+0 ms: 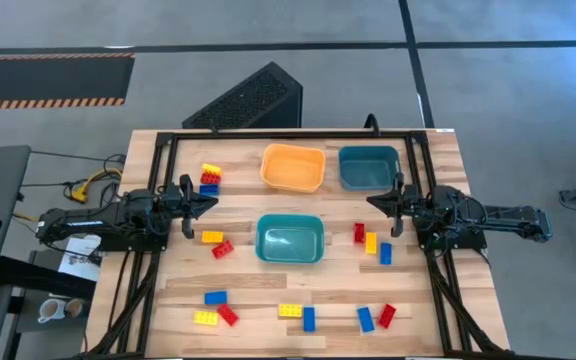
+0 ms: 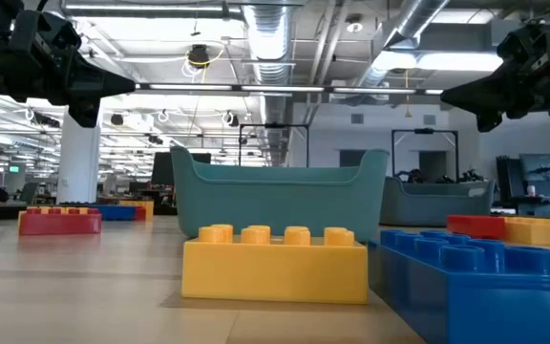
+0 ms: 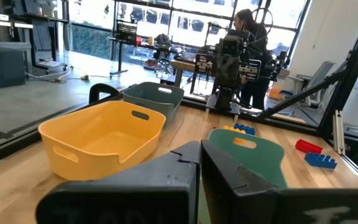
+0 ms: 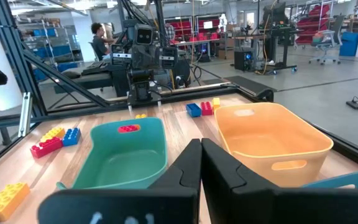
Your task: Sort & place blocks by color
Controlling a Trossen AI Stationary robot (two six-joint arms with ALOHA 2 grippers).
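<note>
Small red, yellow and blue blocks lie flat on the wooden table in loose groups: a far-left stack, a yellow and red pair, three at the right, and several along the near edge. My left gripper hovers shut at the table's left side and points level toward the middle. My right gripper hovers shut at the right side, facing it. Neither holds anything. In the low view a yellow block and a blue block lie close to the camera.
An orange bin and a teal bin stand side by side at the far edge. A second teal bin stands mid-table between the two grippers. A black frame runs around the table. A person shows beyond the table.
</note>
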